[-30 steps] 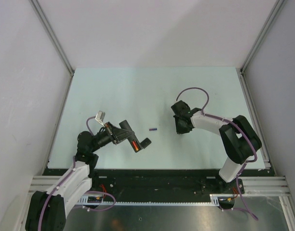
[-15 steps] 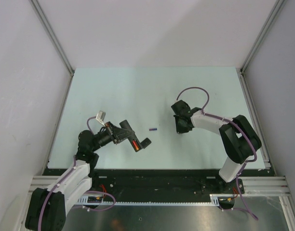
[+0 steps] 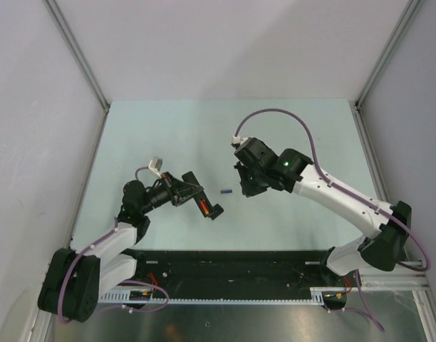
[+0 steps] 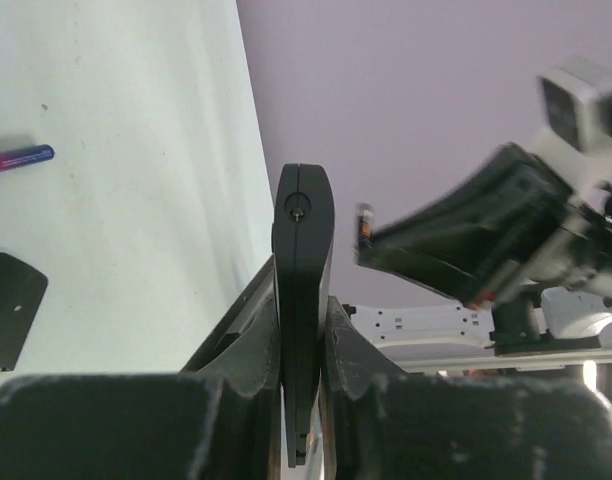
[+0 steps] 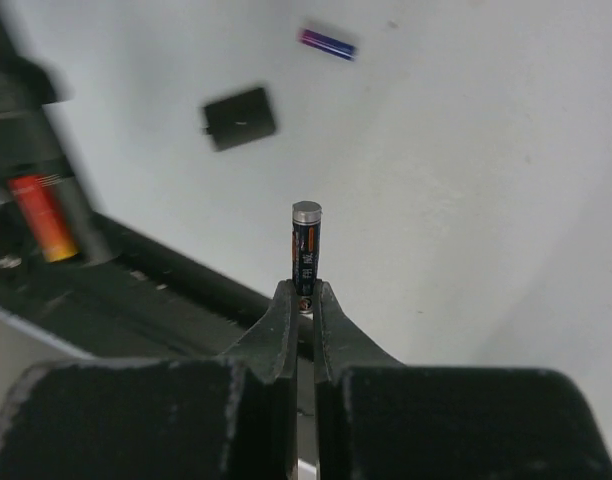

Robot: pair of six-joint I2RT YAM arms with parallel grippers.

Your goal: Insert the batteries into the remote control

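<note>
My left gripper [image 3: 187, 191] is shut on the remote control [image 3: 196, 196], a slim black bar held above the table; a red battery [image 3: 202, 206] sits in its open compartment. In the left wrist view the remote [image 4: 302, 250] stands edge-on between my fingers. My right gripper [image 3: 245, 187] is shut on the dark battery [image 5: 306, 248], held upright by its lower end just right of the remote. The blue-purple battery [image 3: 226, 190] lies on the table between the grippers, also in the left wrist view [image 4: 21, 158] and the right wrist view [image 5: 327, 43]. The black cover piece [image 5: 240, 117] lies flat nearby.
The cover piece [image 3: 216, 211] lies near the blue-purple battery, away from the table's black front edge [image 3: 225, 253]. Grey walls and metal rails [image 3: 79, 60] enclose the pale table on three sides. The right arm's purple cable [image 3: 282, 114] arches over the table.
The right arm has stretched out and carried the dark battery left toward the remote. The left gripper has shifted slightly right and up with the remote.
</note>
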